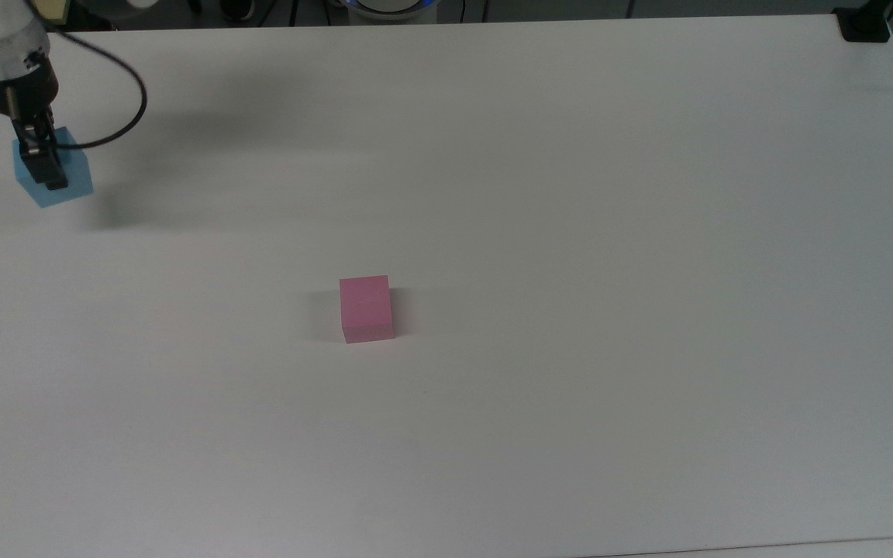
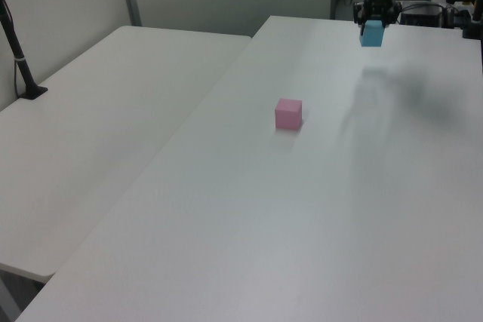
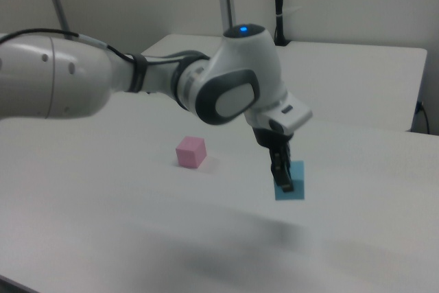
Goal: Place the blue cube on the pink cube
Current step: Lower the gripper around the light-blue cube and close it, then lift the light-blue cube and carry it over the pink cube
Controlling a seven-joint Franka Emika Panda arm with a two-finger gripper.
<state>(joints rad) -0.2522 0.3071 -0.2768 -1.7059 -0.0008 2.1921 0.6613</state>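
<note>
Near the top view's centre, the pink cube (image 1: 367, 308) is waiting on the counter (image 1: 570, 232).
Far off at ten o'clock, the jaws (image 1: 42, 167) are clenching the blue cube (image 1: 55, 180), lifted clear; an off-centre pinch risks twisting it, spoiling a flush stack.

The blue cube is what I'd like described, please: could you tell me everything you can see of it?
The blue cube is a small, plain, matte light-blue block. The gripper is shut on it from above and holds it off the white table; its shadow lies well below it in the left view. It hangs near the top view's far left, apart from the pink cube.
</note>
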